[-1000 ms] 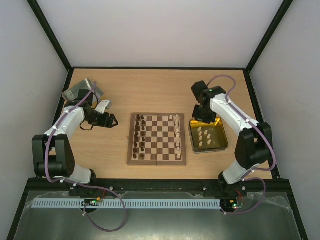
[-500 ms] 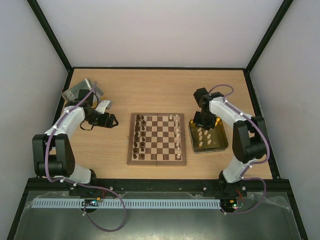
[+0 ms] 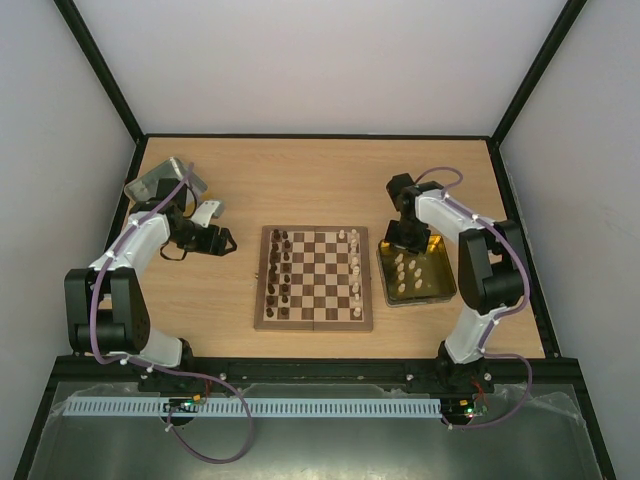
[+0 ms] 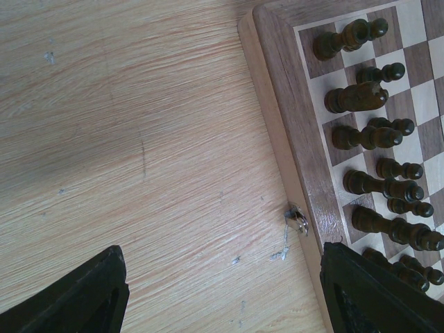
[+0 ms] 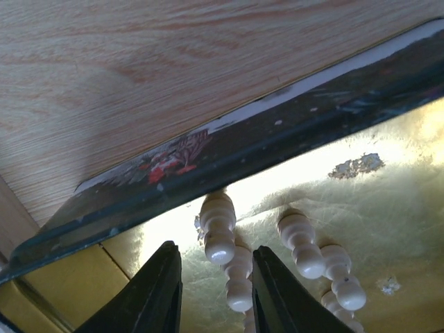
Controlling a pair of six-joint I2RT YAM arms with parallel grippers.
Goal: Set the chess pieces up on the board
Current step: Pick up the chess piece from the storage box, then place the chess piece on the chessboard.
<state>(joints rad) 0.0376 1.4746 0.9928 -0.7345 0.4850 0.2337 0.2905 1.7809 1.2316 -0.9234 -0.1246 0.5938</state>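
The board [image 3: 313,325] lies mid-table. Dark chess pieces [image 3: 281,275] fill its two left files, and a few cream ones [image 3: 356,275] stand along its right side. More cream pieces [image 3: 408,272] lie in the yellow tray [image 3: 447,278] to the right. My right gripper [image 3: 405,240] dips into the tray's far left corner. In the right wrist view it [image 5: 215,277] is open, its jaws either side of a cream pawn [image 5: 218,232] with gaps showing. My left gripper [image 4: 222,291] hangs open over bare table beside the board's left border [image 4: 291,118] and the dark pieces [image 4: 368,135].
A silver tin [image 3: 160,180] and a small white object [image 3: 205,210] sit at the far left behind the left arm. The tray's dark wall [image 5: 277,135] rises just beyond the right fingers. A small metal latch [image 4: 298,220] sticks out of the board's edge.
The right arm has drawn in and lowered its gripper into the tray's far left corner, its jaws a touch wider. The left arm has not moved.
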